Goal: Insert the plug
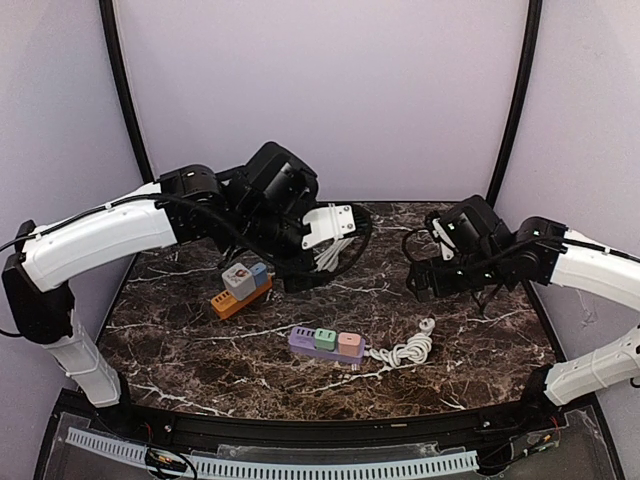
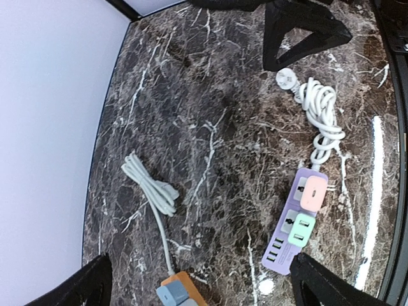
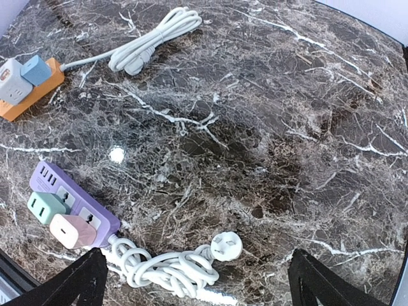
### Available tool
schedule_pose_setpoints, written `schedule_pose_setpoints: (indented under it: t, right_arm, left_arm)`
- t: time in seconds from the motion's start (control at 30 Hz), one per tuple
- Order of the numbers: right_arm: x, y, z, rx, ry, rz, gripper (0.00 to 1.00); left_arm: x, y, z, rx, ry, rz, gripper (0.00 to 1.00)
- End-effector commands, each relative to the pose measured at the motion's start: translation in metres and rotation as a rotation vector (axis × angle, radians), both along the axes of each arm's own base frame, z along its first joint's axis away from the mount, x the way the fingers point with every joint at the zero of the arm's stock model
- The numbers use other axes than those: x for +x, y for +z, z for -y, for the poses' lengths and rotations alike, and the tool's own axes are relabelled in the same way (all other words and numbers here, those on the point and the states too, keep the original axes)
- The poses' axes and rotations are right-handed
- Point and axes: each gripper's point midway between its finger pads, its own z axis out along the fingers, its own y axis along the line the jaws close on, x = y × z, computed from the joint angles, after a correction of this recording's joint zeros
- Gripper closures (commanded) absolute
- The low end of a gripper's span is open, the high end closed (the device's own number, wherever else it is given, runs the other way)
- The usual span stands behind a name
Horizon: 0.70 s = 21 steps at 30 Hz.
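Observation:
A purple power strip (image 1: 300, 342) lies at the table's front middle, with a green adapter (image 1: 325, 338) and a pink adapter (image 1: 349, 344) plugged in. Its coiled white cable (image 1: 405, 352) ends in a round white plug (image 1: 428, 325) lying loose on the marble. The strip (image 2: 280, 248) and plug (image 2: 286, 78) show in the left wrist view, and the plug (image 3: 226, 245) shows in the right wrist view. My left gripper (image 1: 298, 278) is open and empty high above the table. My right gripper (image 1: 425, 282) is open and empty, held above and behind the plug.
An orange power strip (image 1: 228, 303) with a grey adapter (image 1: 238, 280) and a blue adapter (image 1: 259, 270) lies left of centre. Its bundled white cable (image 2: 150, 185) lies behind it. Dark marble table; black frame posts stand at the back corners.

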Motion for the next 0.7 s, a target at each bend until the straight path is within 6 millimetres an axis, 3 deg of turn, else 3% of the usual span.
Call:
schedule_pose_setpoints:
  t: [0.0, 0.2, 0.43, 0.57, 0.67]
  right_arm:
    - [0.011, 0.022, -0.005, 0.032, -0.014, 0.057, 0.01]
    - [0.013, 0.03, -0.009, 0.057, -0.017, 0.061, 0.01]
    - [0.012, 0.037, -0.008, 0.081, -0.021, 0.073, 0.01]
    - [0.013, 0.044, -0.009, 0.101, -0.024, 0.092, 0.01]
    - [0.016, 0.05, -0.011, 0.122, -0.031, 0.108, 0.01]
  left_arm:
    - [0.012, 0.018, -0.026, -0.025, 0.116, 0.111, 0.01]
    - [0.024, 0.044, -0.064, -0.12, 0.303, 0.207, 0.01]
    - [0.024, 0.049, -0.112, -0.132, 0.45, 0.23, 0.01]
    - [0.027, 0.051, -0.147, -0.185, 0.548, 0.22, 0.01]
    - [0.033, 0.047, -0.187, -0.222, 0.657, 0.212, 0.01]
